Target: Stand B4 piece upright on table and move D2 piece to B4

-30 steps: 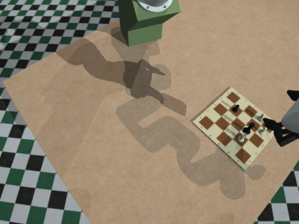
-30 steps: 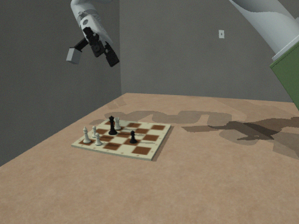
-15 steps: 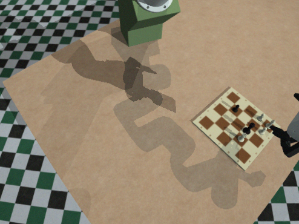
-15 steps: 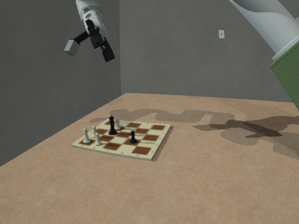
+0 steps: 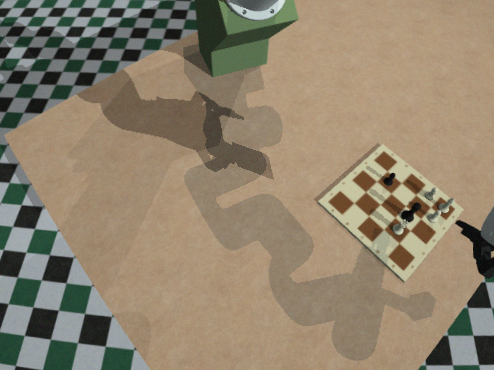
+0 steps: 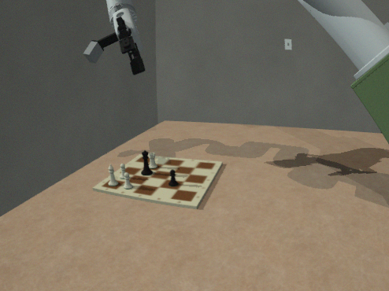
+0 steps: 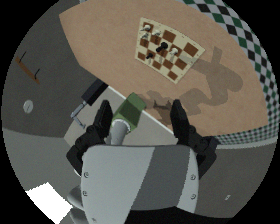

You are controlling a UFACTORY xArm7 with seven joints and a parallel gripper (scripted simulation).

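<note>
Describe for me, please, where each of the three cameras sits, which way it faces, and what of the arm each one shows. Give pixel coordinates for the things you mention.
Top: high over the table point(image 5: 150, 254), looking steeply down at the chessboard point(image 5: 341, 202) point(image 6: 184, 195) point(image 7: 191, 49); the arm's base end and part of the gripper point(image 5: 470, 246) point(image 6: 114, 54) point(image 7: 140, 107) show.
Exterior: beside the table, looking across it with a slight downward tilt; the gripper and parts of the arm show.
Wrist: on the arm's hand end, looking out past both fingers towards the green pedestal point(image 5: 240, 56) point(image 6: 374, 93) point(image 7: 134, 103) and chessboard.
All three share the chessboard, pedestal and gripper.

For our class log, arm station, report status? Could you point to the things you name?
Gripper point(image 5: 472, 246) point(image 6: 118, 64) point(image 7: 141, 106) open, holding nothing, off the board point(image 5: 405, 277) point(image 6: 197, 205) point(image 7: 177, 80). All six chess pieces standing on board. White pieces clustered around the tall black one.
</note>
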